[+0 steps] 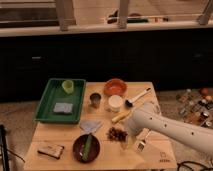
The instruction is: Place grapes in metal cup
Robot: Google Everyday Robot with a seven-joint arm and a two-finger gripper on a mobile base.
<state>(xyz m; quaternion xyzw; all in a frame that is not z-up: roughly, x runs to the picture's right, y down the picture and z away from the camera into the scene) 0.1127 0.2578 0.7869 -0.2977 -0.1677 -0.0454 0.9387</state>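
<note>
Just beside the knobbly dark grapes (116,134), the fingers (125,144), opening indiscernible; shiny round metal cup (95,100) apart.

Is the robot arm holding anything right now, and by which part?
Cannot be told. The gripper is low at the right edge of the grapes, but whether it has hold of them doesn't show.

You'll see dark reddish-brown grapes (117,134) on the pale wood table (60,134), just left of the white arm's (170,131) gripper (126,141). The metal cup (95,100) is grey with a dark inside. The tray (49,96) is green, holding a yellow-green cup (67,86) and a grey sponge (63,108).
</note>
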